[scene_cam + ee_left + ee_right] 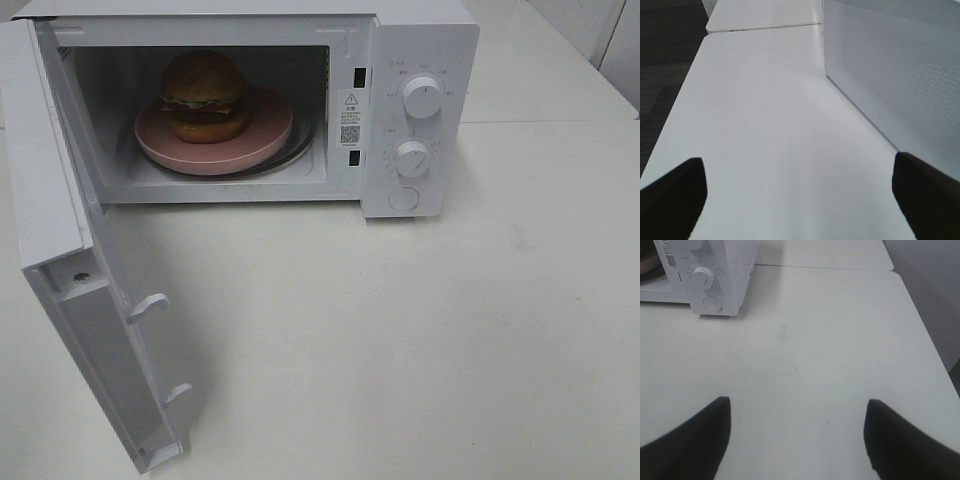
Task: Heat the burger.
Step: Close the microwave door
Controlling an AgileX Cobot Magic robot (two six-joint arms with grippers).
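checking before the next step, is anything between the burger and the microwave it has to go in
Nothing visible: the burger already sits on the pink plate inside the microwave. The door stands wide open, and no object shows on the table in its swing.

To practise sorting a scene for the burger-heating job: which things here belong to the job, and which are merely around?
Job: burger, pink plate under it, microwave, open door, upper knob, lower knob.
Merely around: white table, second table behind.
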